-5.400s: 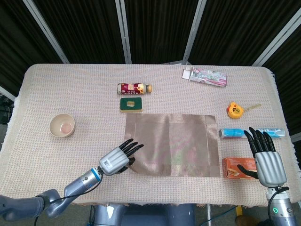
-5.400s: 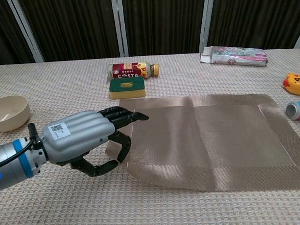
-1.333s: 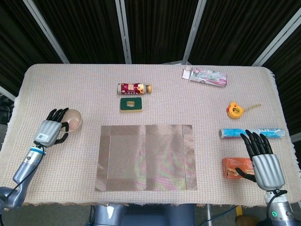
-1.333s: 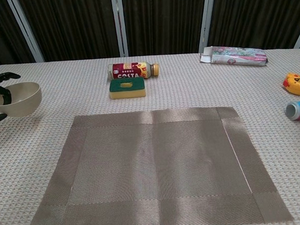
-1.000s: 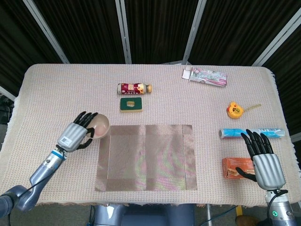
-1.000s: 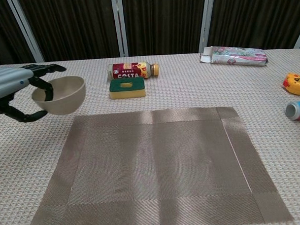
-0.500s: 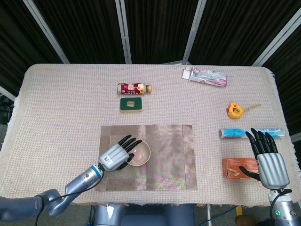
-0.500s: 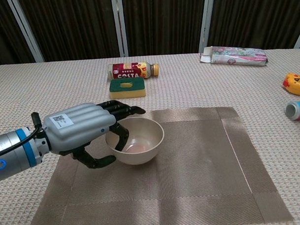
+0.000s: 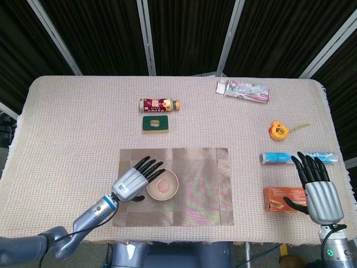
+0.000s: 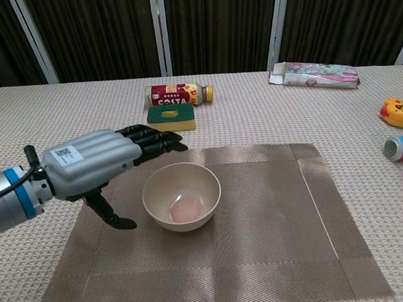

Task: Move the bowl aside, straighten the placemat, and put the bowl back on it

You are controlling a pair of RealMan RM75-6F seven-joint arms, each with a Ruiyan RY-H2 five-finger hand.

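Head view: the placemat (image 9: 189, 184) lies square on the bench (image 9: 72, 123), toward the 6 o'clock edge. The bowl (image 9: 162, 185) stands upright on the mat, left of the mat's middle, with a pinkish patch at its bottom. The left hand (image 9: 134, 181) sits just at the bowl's 9 o'clock side, fingers stretched out and spread, holding nothing; whether it touches the rim cannot be told from here. At 12 o'clock from the mat lies a green sponge (image 9: 155, 123), and beyond it a red bottle (image 9: 159, 104) on its side. A flat printed carton (image 9: 244, 90) lies toward 1 o'clock. Toward 3 o'clock sit a yellow tape measure (image 9: 278, 130) and a blue tube (image 9: 298, 158). The right hand (image 9: 318, 190) is at 4 o'clock, fingers apart and empty, beside an orange box (image 9: 283, 199).

Chest view: the bowl (image 10: 182, 195) rests on the placemat (image 10: 277, 228), in its left half. The left hand (image 10: 102, 161) hovers at the bowl's 9 to 10 o'clock, apart from it, fingers extended wide above the mat, thumb pointing down toward the mat, nothing held. The sponge (image 10: 170, 116) and bottle (image 10: 179, 94) lie at 12 o'clock of the bowl, the carton (image 10: 316, 74) at 1 o'clock, the tape measure (image 10: 397, 112) and tube (image 10: 400, 147) at the 3 o'clock edge. The right hand does not show here.
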